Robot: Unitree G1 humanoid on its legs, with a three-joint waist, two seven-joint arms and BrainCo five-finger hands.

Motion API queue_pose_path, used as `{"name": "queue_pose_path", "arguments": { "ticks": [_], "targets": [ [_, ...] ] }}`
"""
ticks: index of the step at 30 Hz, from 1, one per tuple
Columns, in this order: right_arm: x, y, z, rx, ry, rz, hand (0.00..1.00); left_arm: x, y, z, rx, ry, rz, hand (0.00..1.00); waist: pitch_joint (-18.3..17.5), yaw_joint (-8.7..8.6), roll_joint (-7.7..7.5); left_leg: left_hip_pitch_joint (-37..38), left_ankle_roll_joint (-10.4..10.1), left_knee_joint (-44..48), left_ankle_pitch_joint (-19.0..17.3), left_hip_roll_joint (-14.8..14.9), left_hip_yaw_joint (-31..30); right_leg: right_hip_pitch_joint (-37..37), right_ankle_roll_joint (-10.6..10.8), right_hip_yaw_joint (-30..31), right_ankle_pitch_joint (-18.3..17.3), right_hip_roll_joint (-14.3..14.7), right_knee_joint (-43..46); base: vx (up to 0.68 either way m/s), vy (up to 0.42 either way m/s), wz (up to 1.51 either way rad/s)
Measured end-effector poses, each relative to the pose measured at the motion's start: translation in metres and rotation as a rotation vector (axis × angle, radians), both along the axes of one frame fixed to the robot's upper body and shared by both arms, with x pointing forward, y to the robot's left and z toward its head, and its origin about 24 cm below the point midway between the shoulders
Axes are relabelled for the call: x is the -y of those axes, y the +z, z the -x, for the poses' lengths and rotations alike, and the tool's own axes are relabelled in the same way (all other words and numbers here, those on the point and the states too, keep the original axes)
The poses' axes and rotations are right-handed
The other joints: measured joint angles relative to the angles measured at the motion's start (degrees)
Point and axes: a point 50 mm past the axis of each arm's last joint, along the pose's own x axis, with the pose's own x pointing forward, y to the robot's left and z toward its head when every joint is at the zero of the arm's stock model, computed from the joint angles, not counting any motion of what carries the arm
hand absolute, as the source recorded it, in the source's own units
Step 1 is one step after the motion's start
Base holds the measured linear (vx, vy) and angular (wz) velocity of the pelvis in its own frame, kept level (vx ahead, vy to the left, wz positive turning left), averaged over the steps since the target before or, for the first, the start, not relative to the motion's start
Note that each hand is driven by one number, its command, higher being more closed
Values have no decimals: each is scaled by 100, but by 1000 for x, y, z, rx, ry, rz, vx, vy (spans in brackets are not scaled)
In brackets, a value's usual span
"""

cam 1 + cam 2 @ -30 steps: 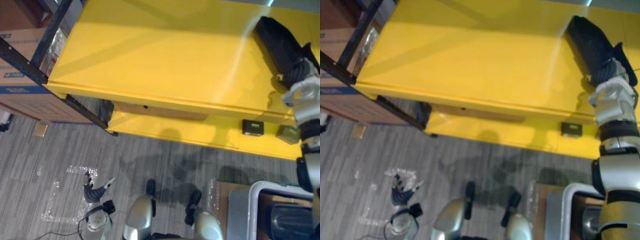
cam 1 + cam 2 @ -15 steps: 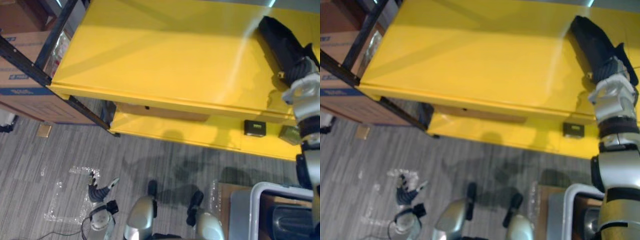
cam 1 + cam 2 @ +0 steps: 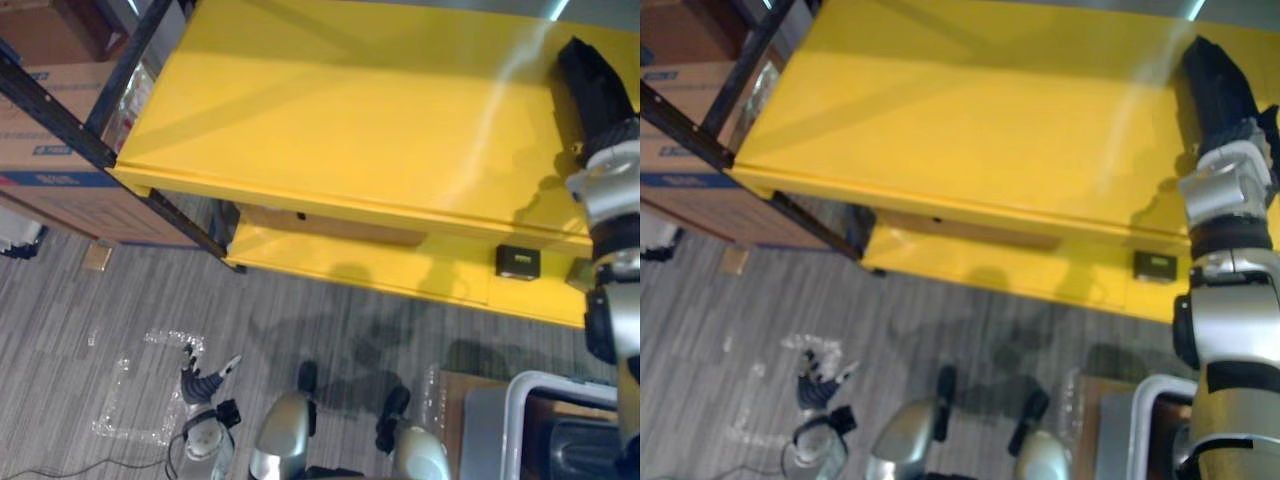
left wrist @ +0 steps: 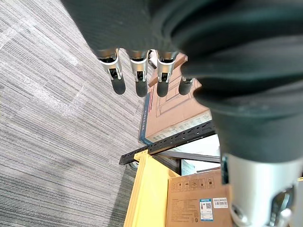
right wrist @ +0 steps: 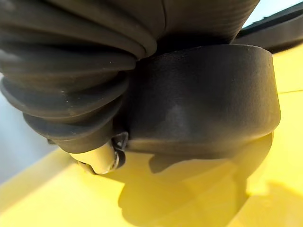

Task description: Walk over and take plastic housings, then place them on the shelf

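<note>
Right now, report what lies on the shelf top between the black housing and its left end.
Nothing: shelf top bare left of the housing, both eye views.

No text, number or brand can be read.

- Box (image 3: 45,120), left of the shelf (image 3: 350,265): blue band along its lower edge, small blue print above it; too small to make out.
- Labelled box (image 4: 189,208), left wrist view: white-and-blue sticker (image 4: 212,208) with fine print and a code patch; a row of dark handling symbols (image 4: 189,184) above it; characters illegible.
- Black unit (image 3: 518,262), on the lower shelf: pale panel on its face; no characters can be told.
</note>
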Motion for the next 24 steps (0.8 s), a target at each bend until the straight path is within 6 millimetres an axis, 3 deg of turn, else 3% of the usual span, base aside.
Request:
{"name": "queue_pose_path", "arguments": {
  "ticks": [4, 5, 24],
  "targets": [
    [1, 0, 1, 4, -6, -13, 100, 2, 0, 0, -1, -16, 4, 0, -17, 27, 29, 13, -2, -1, 1, 0, -26, 1, -2, 2, -14, -4, 5, 0, 0, 0],
    [2, 0, 1, 6, -7, -16, 0, 4, -1, 0, -2, -22, 5, 0, -21, 28, 36, 14, -4, -1, 3, 0, -33, 0, -2, 0, -21, -7, 4, 0, 0, 0],
    [-4, -10, -5, 140, 24, -182, 0, 5, -1, -1, -1, -33, 9, 0, -20, 5, 43, 25, -28, -12, 20, 19, -55, 4, -10, -17, -43, 7, 0, 0, 0, 0]
  ]
}}
